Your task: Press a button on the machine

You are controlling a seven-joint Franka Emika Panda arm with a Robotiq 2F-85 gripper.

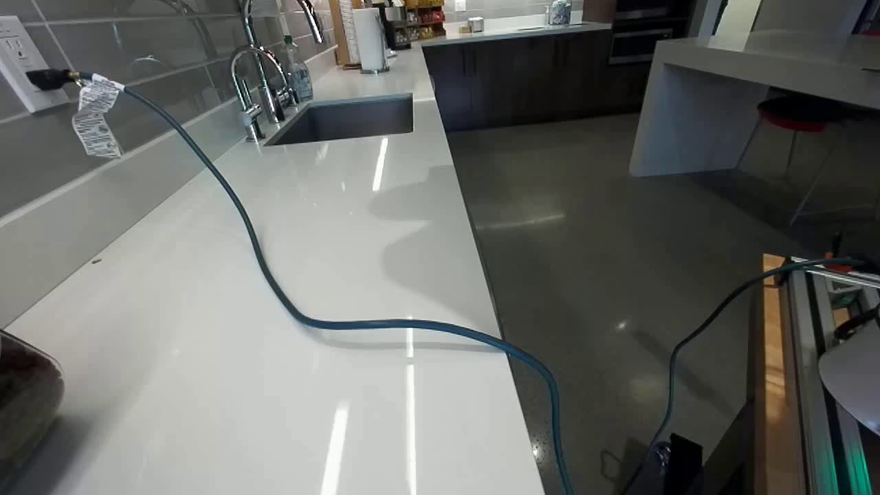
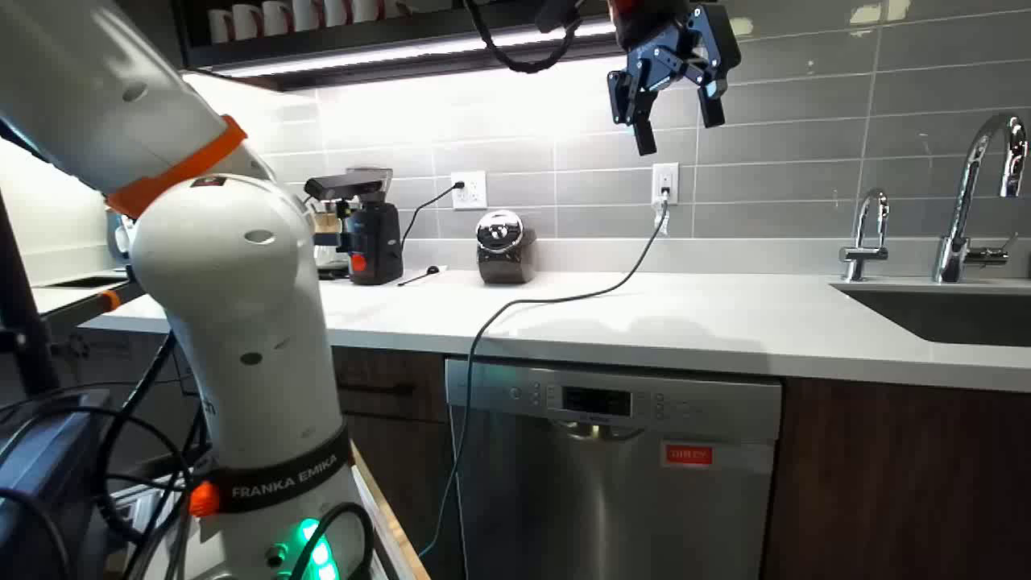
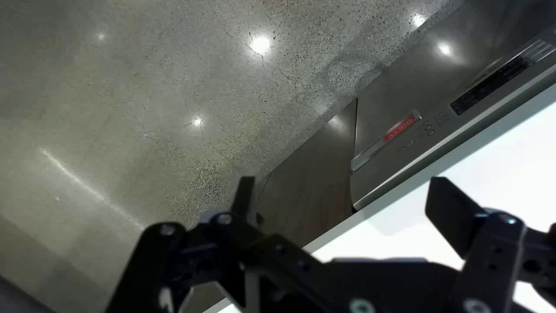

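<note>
Above the table edge [image 2: 644, 360], the gripper [image 2: 679, 135] is hanging wide-spread and empty; beneath, the dishwasher [image 2: 604, 483], perhaps the machine meant, is looking heavy, its faint buttons [image 3: 428, 127] wanting 1 light fingertip push.

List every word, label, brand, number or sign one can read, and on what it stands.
"FRANKA EMIKA": black band on the robot arm.
"DIRTY": red sign on the dishwasher.
Too small or blurred to read: markings on the control panel; print on the white tag.
</note>
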